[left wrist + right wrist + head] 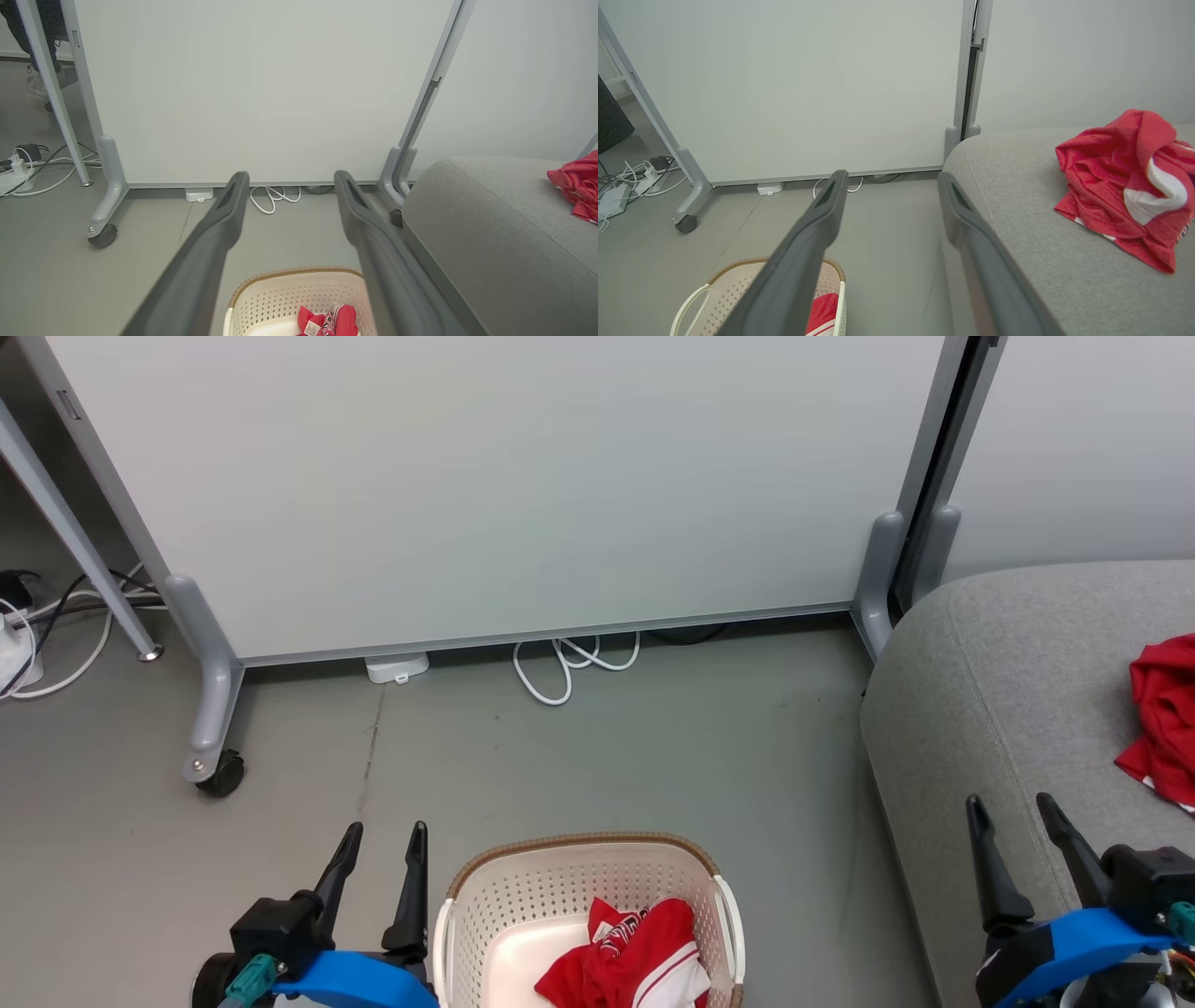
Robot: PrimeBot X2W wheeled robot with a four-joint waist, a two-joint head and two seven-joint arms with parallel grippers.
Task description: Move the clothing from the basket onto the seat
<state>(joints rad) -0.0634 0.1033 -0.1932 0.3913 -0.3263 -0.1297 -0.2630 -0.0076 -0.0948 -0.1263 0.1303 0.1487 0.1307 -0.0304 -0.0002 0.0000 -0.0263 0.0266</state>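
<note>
Red fabric with white stripes and dark-and-white lettering, one crumpled sports garment (pixel 627 957) lies inside the oval cream-white perforated plastic basket (pixel 523 905) with a brown woven-look rim, which stands on the grey floor (pixel 653 756). A second red-and-white garment (pixel 1120 186) lies bunched on top of the large light-grey upholstered sofa (pixel 990 691), well apart from the basket and to its right. The left gripper (pixel 387 828) hovers just beside the basket's left rim, its two dark fingers spread and holding nothing. The right gripper (pixel 1008 800) hangs over the sofa, near the second garment but not touching it, fingers likewise parted and empty. Behind stands a pale partition panel (pixel 485 485) on grey castored feet, with a looped white cable (pixel 569 667) at its base.
</note>
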